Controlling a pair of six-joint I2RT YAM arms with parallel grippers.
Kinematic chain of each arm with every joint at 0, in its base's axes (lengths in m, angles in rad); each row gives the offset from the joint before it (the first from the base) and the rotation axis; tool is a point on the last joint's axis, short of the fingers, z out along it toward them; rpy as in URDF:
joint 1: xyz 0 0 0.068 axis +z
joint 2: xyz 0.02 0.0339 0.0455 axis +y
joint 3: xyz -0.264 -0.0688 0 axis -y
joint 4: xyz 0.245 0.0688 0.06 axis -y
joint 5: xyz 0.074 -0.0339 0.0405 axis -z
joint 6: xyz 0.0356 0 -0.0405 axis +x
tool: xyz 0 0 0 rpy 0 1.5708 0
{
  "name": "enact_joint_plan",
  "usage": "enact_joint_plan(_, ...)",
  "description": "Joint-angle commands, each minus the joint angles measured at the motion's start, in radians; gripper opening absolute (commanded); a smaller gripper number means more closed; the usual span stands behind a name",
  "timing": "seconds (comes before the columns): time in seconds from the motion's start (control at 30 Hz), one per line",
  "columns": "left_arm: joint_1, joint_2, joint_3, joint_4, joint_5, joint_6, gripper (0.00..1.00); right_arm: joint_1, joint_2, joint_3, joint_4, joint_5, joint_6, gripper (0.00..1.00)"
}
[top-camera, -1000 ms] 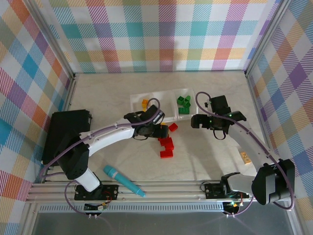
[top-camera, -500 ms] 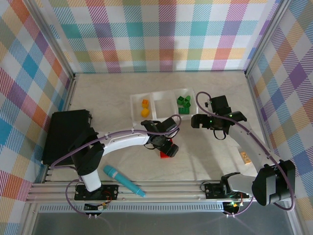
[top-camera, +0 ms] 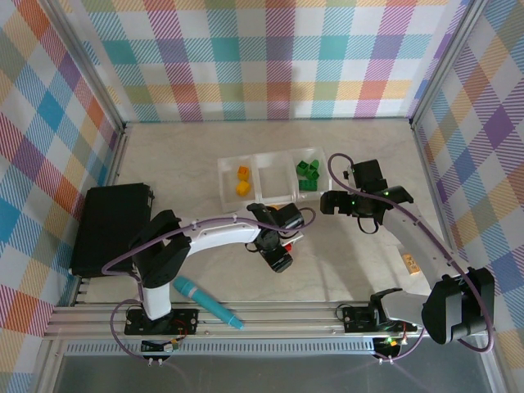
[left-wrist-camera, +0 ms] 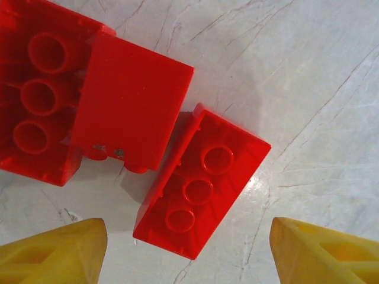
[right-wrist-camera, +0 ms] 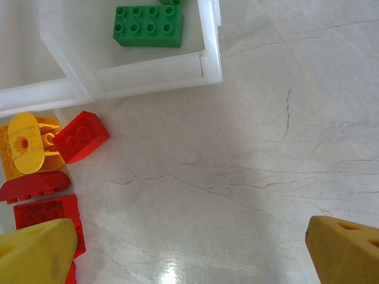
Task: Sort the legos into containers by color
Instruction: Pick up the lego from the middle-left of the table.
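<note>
My left gripper point(left-wrist-camera: 190, 253) is open, low over a group of red legos. A three-stud red brick point(left-wrist-camera: 201, 183) lies tilted between its yellow fingertips point(left-wrist-camera: 56, 251), untouched, and two more red bricks point(left-wrist-camera: 127, 109) lie beside it. From above, that gripper point(top-camera: 278, 248) covers most of the red pile point(top-camera: 288, 239). The clear tray point(top-camera: 255, 159) holds yellow bricks point(top-camera: 241, 180) in its left compartment and green bricks point(top-camera: 309, 173) in its right one. My right gripper point(right-wrist-camera: 189, 254) is open over bare table near the tray's corner point(right-wrist-camera: 210, 65), holding nothing.
A large black box point(top-camera: 110, 225) sits at the left. A teal pen-like cylinder point(top-camera: 206, 301) lies near the front rail, and a small tan block point(top-camera: 411, 263) lies at the right. A yellow brick point(right-wrist-camera: 26, 148) and red bricks point(right-wrist-camera: 83, 137) lie in front of the tray.
My left gripper has swung from beside the tray's left compartment down and right onto the red pile. A second yellow brick now lies in that compartment. The right arm has stayed still.
</note>
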Motion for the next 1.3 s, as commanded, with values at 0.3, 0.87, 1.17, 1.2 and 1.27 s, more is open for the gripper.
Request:
enact_joint_plan(0.3, -0.006, 0.066, 0.046, -0.030, 0.017, 0.050, 0.69, -0.005, -0.008, 0.007, -0.012, 0.013, 0.012, 0.99)
enact_joint_plan(0.87, -0.006, 0.163, 0.065, -0.045, 0.011, 0.052, 0.55, -0.005, -0.008, 0.007, -0.012, 0.014, 0.012, 0.99)
enact_joint_plan(1.17, -0.007, 0.130, 0.057, -0.040, 0.035, 0.050, 0.32, -0.005, -0.004, 0.010, -0.011, 0.017, 0.012, 0.99)
enact_joint_plan(1.2, -0.008, 0.119, 0.056, -0.042, 0.041, 0.052, 0.30, -0.005, -0.005, 0.010, -0.013, 0.019, 0.013, 0.99)
enact_joint_plan(1.27, -0.008, 0.092, 0.053, -0.041, 0.051, 0.053, 0.28, -0.005, -0.004, 0.010, -0.010, 0.018, 0.012, 0.99)
